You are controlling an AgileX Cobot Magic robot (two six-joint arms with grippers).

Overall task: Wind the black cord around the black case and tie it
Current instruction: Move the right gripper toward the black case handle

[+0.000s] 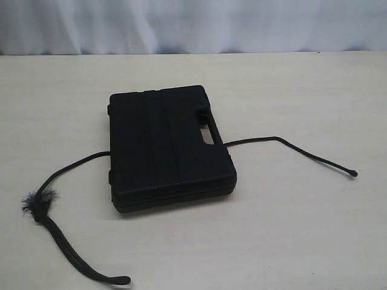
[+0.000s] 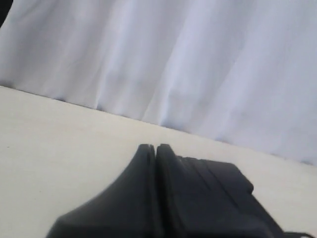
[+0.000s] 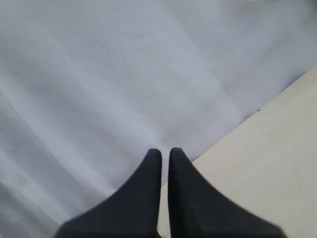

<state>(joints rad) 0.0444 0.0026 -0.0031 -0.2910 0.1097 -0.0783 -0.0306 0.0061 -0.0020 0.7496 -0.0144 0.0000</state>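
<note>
Case: black case (image 1: pixel 169 145) lies flat on the tabletop (image 1: pixel 290 229); hard, probably heavy.
Cord: black cord (image 1: pixel 38 202) runs under it; soft, floppy. Grab the loose ends.
End effectors: left end effector (image 2: pixel 155 148) and right end effector (image 3: pixel 165 151) closed, holding nothing.

Case (image 1: pixel 169 145) lies mid-table (image 1: pixel 302 241); cord (image 1: pixel 38 202) emerges from its left side toward near-left and its right side; curtain (image 1: pixel 193 24) behind.

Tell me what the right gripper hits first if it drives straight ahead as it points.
The shut right gripper would probably meet only the white curtain; depth is unclear.
</note>
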